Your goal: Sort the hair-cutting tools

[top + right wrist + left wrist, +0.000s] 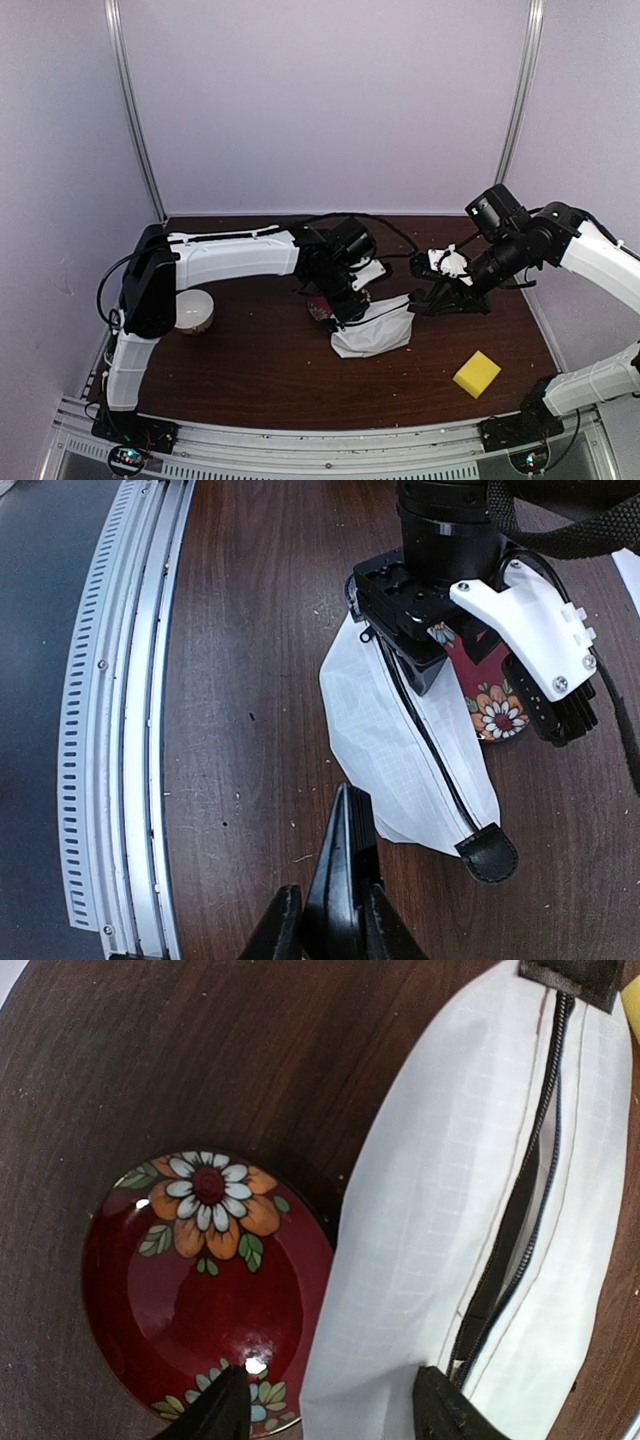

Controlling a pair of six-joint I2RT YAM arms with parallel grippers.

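right fingers (283,928) hold nothing near white pouch (400,750).

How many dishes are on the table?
2. A white bowl sits near the left edge of the table; a red flowered plate lies mid-table beside the white pouch. Others may be hidden from these views.

White-shelled arms (235,257), black joints and cables, perhaps LED-lit bases (128,458)
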